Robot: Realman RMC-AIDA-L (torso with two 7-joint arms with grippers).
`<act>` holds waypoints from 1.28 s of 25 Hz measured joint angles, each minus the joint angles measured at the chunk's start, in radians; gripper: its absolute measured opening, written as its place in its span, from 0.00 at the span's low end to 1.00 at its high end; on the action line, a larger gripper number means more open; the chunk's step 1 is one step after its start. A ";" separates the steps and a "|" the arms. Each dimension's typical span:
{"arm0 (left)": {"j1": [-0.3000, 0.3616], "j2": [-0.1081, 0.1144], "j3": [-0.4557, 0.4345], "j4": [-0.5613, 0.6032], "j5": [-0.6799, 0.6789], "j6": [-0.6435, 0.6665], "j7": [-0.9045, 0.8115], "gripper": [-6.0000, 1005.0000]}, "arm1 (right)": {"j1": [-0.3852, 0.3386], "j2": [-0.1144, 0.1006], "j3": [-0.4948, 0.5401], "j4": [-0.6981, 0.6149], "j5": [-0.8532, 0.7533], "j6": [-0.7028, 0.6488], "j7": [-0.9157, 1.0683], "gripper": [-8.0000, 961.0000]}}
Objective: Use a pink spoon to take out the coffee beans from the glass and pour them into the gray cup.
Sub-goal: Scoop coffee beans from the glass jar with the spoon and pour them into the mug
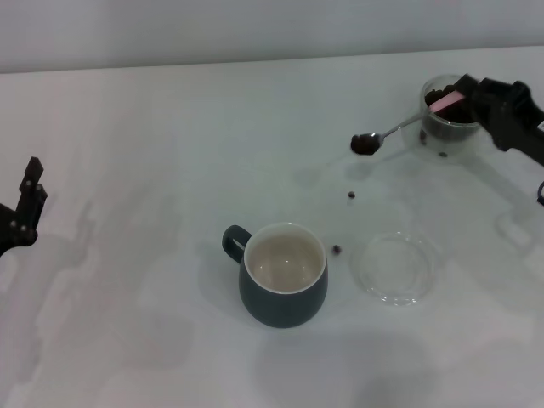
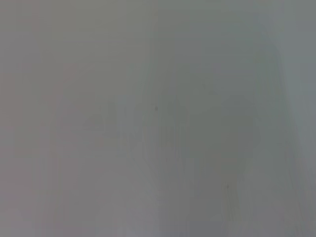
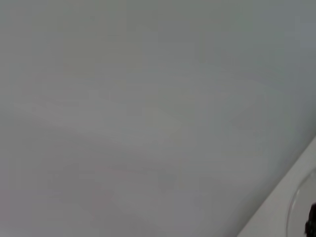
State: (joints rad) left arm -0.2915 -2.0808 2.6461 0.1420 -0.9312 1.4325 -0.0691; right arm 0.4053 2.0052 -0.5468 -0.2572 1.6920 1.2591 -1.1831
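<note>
Pinching the pink handle end of the pink spoon [image 1: 399, 129], the right gripper [image 1: 463, 95] sits at the upper right of the head view, its fingers closed on that handle just over the glass [image 1: 448, 115]. The spoon's metal neck slants down and left from there, and its bowl, heaped with coffee beans [image 1: 365, 144], hangs left of the glass, clear of its rim. More beans lie dark inside the glass. Four loose beans rest on the white table [image 1: 127, 153]: two by the glass, one below the spoon bowl, one just right of the gray cup [image 1: 283, 274]. The gray cup stands lower centre, handle to the upper left, its cream inside showing no beans. A flat clear dish [image 1: 398, 268] lies just right of it, bare. The left gripper [image 1: 30, 200] waits at the left edge, well apart; whether its fingers are spread, I cannot tell. No writing shows anywhere.
</note>
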 joint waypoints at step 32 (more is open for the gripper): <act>-0.014 0.003 -0.010 -0.005 -0.008 -0.067 0.002 0.51 | 0.030 0.009 -0.139 0.191 0.000 0.187 -0.093 0.16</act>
State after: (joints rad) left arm -0.3051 -2.0782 2.6360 0.1370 -0.9390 1.3652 -0.0674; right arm 0.4353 2.0145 -0.6859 -0.0662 1.6923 1.4458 -1.2757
